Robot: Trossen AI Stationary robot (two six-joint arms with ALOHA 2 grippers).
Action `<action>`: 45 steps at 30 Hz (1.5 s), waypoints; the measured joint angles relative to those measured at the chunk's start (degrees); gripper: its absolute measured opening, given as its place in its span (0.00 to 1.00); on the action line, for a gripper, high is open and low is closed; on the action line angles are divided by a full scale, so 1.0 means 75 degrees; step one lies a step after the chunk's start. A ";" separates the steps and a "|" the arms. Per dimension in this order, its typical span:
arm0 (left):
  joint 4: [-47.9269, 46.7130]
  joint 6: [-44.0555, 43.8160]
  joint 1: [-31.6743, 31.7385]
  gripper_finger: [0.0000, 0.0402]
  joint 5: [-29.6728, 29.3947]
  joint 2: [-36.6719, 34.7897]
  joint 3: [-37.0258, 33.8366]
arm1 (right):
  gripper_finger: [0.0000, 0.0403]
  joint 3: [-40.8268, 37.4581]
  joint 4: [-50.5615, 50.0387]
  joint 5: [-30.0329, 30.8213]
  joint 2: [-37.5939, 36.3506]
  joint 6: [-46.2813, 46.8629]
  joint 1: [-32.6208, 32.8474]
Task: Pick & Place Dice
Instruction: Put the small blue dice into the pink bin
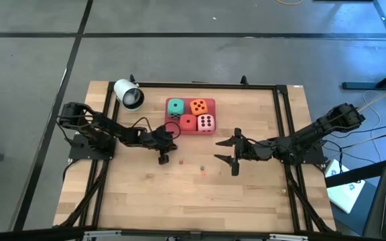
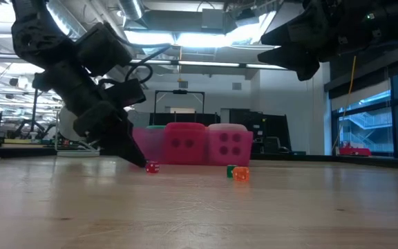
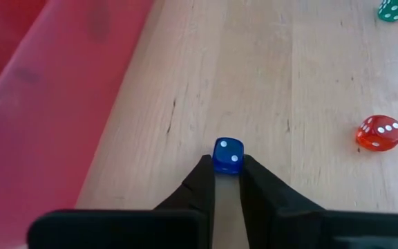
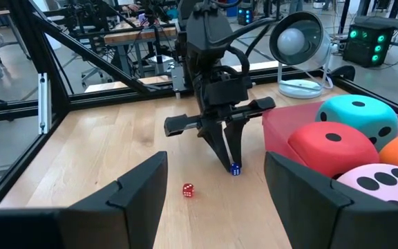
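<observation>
Four fist-sized soft dice sit in a high-sided pink tray (image 1: 169, 119): teal (image 1: 175, 107), orange (image 1: 198, 106), red (image 1: 188, 123) and pale pink (image 1: 206, 123). No gripper touches them. My left gripper (image 1: 164, 159) stands just near of the tray, pointing down, shut on a tiny blue cube with white pips (image 3: 227, 155). That cube also shows in the right wrist view (image 4: 235, 169). My right gripper (image 1: 225, 156) hovers open to the right of it, above the table, with nothing between its fingers (image 4: 137, 187). My left gripper pinches the tiny blue cube (image 3: 227, 155) between its two fingertips (image 3: 202, 173), at their very ends, one on each opposite side face. The fingers come from above, slanting down. The cube sits at table level; whether it rests on the wood I cannot tell.
More tiny cubes lie on the wood: a red one (image 3: 379, 133) beside my left gripper, and a green one (image 2: 231, 170) with an orange one (image 2: 240, 174) farther right. A white round lamp (image 1: 129, 94) stands at the far left. A black frame rail (image 1: 206, 85) borders the table.
</observation>
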 joint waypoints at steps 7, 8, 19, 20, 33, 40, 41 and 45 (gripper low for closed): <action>-0.0048 0.0116 -0.0003 0.08 0.0048 0.0013 0.0178 | 0.60 0.0000 0.0000 -0.0023 0.0000 0.0012 0.0000; -0.0054 0.0119 -0.0003 0.08 0.0048 0.0013 0.0193 | 0.60 0.0000 0.0000 -0.0023 0.0000 0.0019 0.0000; -0.0115 -0.0006 -0.0003 0.08 0.0420 -0.0068 0.0236 | 0.60 0.0000 -0.0001 -0.0023 0.0000 0.0041 0.0000; -0.0136 -0.0008 -0.0003 0.08 0.0474 -0.0126 0.0236 | 0.60 0.0000 -0.0001 -0.0023 0.0000 0.0041 0.0000; -0.1023 -0.0215 -0.0388 0.08 0.0520 -0.2142 0.0242 | 0.60 0.0000 -0.0003 -0.0021 0.0000 0.0059 0.0001; -0.0834 0.0250 -0.0917 0.08 0.0030 -0.3466 0.0242 | 0.60 -0.0003 0.0018 -0.0023 0.0000 0.0365 0.0000; -0.0777 0.0394 -0.0998 0.08 -0.0120 -0.3610 0.0242 | 0.60 -0.0002 0.0036 -0.0023 0.0000 0.0468 -0.0002; -0.0497 0.1104 -0.1295 0.08 -0.0852 -0.3918 0.0275 | 0.60 -0.0003 0.0208 -0.0068 0.0000 0.0926 -0.0117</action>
